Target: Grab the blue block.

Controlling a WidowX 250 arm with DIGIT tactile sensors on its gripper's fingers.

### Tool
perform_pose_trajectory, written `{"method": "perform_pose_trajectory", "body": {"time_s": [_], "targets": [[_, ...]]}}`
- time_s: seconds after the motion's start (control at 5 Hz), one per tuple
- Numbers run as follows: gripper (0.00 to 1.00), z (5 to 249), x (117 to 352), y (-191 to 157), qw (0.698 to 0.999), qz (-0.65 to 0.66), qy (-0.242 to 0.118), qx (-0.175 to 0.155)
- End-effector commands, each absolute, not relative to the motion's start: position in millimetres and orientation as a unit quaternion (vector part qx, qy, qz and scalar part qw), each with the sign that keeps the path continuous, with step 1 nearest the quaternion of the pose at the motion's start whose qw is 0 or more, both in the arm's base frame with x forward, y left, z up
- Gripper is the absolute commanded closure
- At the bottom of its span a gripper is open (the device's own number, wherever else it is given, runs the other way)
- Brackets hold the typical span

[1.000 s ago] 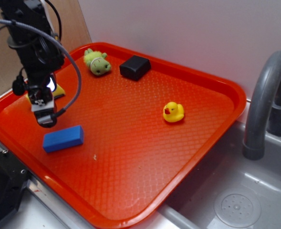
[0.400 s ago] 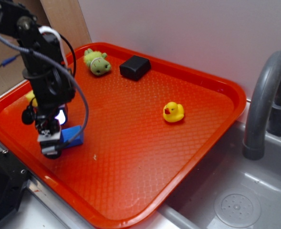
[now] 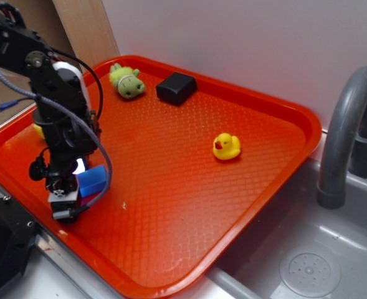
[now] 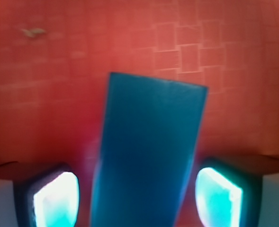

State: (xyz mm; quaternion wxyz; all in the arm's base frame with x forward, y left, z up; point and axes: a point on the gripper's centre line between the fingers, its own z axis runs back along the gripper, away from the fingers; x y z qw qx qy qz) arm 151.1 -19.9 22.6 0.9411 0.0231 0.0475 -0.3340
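The blue block (image 3: 92, 180) lies on the red tray (image 3: 171, 187) near its front left edge, mostly hidden behind my arm. My gripper (image 3: 66, 202) is lowered over it. In the wrist view the blue block (image 4: 148, 151) runs lengthwise between my two fingers. The left fingertip (image 4: 56, 198) and the right one stand on either side of it with small gaps. The jaws are open and straddle the block without squeezing it.
A green plush toy (image 3: 127, 81) and a black squarish block (image 3: 176, 88) sit at the tray's back. A yellow rubber duck (image 3: 226, 146) is right of centre. A yellow object (image 3: 38, 129) peeks out behind the arm. A grey faucet (image 3: 348, 131) and sink (image 3: 308, 261) are to the right.
My gripper has moved forward and down from beside the blue block to over it. The block now lies between the open fingers. The block itself has barely shifted.
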Motion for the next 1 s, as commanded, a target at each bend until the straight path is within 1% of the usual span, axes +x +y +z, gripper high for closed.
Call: {"method": "perform_pose_trajectory", "body": {"time_s": [0.0,0.2,0.4,0.6,0.8], "targets": [[1.00,17.7,153.8,-21.7,0.950,-0.305,0.041,0.058],[1.00,21.0,155.9,-20.3,0.954,-0.292,0.043,0.055],[1.00,70.9,173.6,-23.5,0.975,-0.203,0.061,0.068],[1.00,119.6,199.6,-28.7,0.986,-0.103,0.097,0.087],[1.00,150.4,212.4,-26.9,0.992,-0.040,0.103,0.058]]}}
